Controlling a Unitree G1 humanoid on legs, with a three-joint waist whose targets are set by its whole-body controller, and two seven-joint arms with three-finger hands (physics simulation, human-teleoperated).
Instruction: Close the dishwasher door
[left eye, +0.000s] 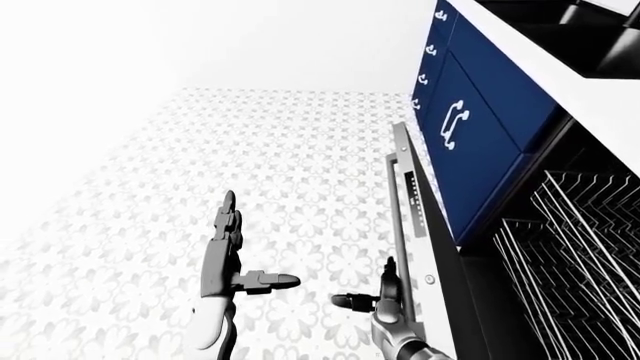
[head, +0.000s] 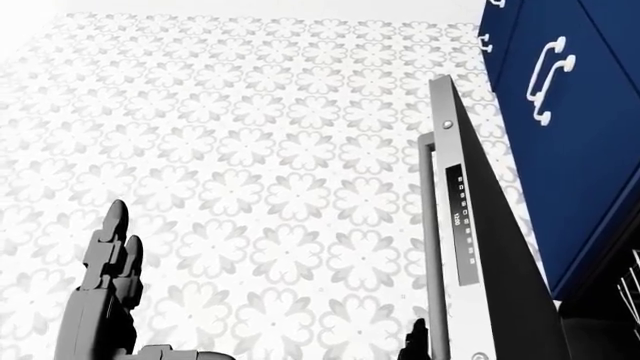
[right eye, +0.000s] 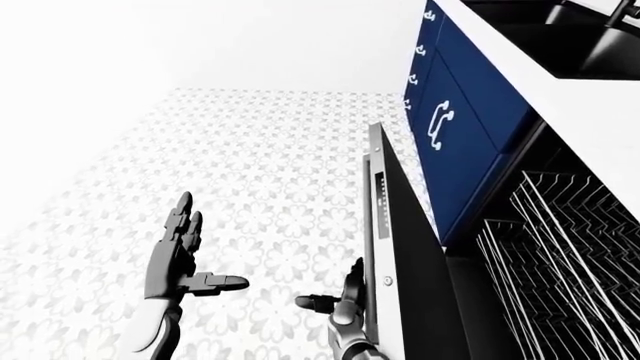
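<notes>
nearest to the cameras, the right hand (left eye: 385, 300) rises from the bottom edge of the left-eye view with its fingers spread and gripping nothing; the fingers stand upright just beside the outer face of the dishwasher door (left eye: 412, 225), and contact cannot be confirmed. the thumb points toward the left of the view. the left hand (left eye: 225, 262) stands further left over the patterned floor (left eye: 280, 165), well apart from the door, also open, with fingers extended upward and thumb pointing right toward the other hand.

the dishwasher door is open. it appears as a narrow grey panel running from the bottom edge of the view up toward the middle, with a long bar handle (head: 430, 247) along its left edge and a control strip (head: 462, 225) with small markings on its face. to the right of the door, the dark interior shows a wire rack (left eye: 570, 247).

beyond the door, blue cabinet fronts (left eye: 480, 112) carry white handles (left eye: 453, 124). a white counter (left eye: 590, 82) runs along their upper right edge, with a dark sink (left eye: 560, 30) at the top right corner of the view.
</notes>
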